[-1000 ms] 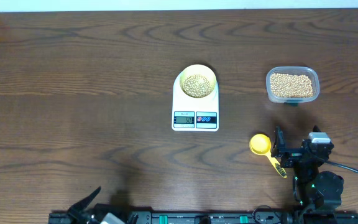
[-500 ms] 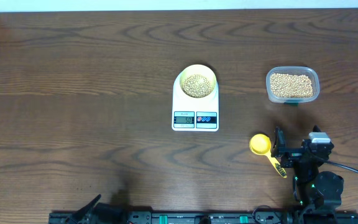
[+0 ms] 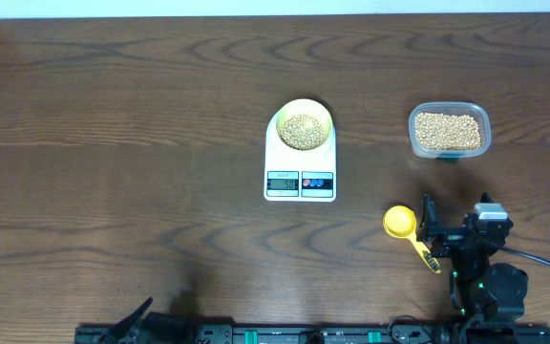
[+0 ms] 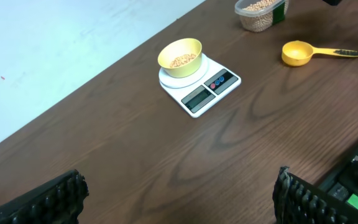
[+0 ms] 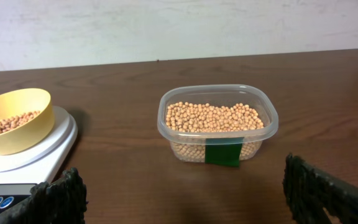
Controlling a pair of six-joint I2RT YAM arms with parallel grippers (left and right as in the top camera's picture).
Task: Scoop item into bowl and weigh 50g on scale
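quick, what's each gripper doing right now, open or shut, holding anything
left gripper: open, holding nothing
right gripper: open, holding nothing

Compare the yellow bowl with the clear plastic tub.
The bowl is round and opaque yellow; the tub is rounded-rectangular and clear. The bowl sits on the scale; the tub stands on the table. The bowl holds fewer beans than the tub. Both hold tan beans.
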